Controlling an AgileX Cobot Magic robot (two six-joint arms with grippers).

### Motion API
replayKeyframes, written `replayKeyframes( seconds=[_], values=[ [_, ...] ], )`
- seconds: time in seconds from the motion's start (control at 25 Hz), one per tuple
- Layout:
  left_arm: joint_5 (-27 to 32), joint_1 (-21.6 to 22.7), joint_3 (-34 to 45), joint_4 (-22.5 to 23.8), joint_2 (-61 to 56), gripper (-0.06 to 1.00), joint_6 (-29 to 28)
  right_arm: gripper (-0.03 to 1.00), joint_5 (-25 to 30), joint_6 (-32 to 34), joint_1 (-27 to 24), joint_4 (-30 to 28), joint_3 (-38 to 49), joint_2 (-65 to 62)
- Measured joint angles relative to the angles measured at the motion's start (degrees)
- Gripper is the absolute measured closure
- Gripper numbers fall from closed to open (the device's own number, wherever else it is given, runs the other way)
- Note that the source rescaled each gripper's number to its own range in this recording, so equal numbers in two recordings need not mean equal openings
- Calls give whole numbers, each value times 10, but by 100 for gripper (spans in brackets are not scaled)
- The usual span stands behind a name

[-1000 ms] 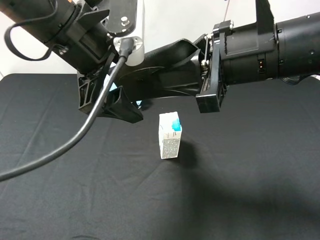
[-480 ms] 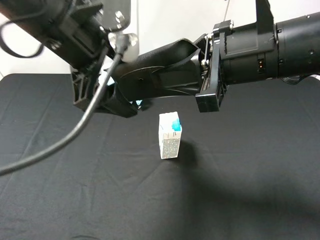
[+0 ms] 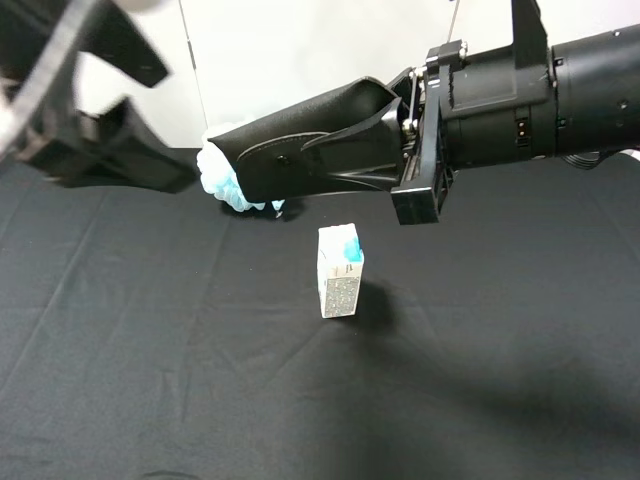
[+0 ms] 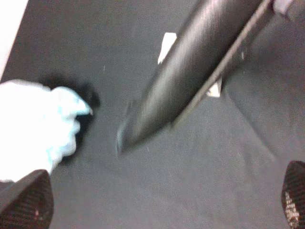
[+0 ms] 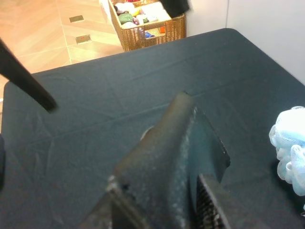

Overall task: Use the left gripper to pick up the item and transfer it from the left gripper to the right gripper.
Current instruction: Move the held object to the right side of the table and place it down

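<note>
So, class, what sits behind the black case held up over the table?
A light-blue-and-white bath puff peeks out past the tip of the black case. The case covers the rest of the puff, so its full shape cannot be seen.

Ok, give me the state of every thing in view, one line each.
Long flat black leather-like case: in the air, gripped at one end by the right claw.
Right claw: shut on the case.
Left claw: open, empty, clear of the case.
Small white-and-teal carton: upright on the black cloth.
Light-blue-and-white mesh bath puff: on the cloth, partly behind the case.
</note>
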Motion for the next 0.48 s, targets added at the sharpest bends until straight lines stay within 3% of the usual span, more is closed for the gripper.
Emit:
replayKeyframes(
  seconds=[0.48],
  values=[
    [121,0,0,123,-110,1,-228,96,-1,0,0,0,0,0]
  ],
)
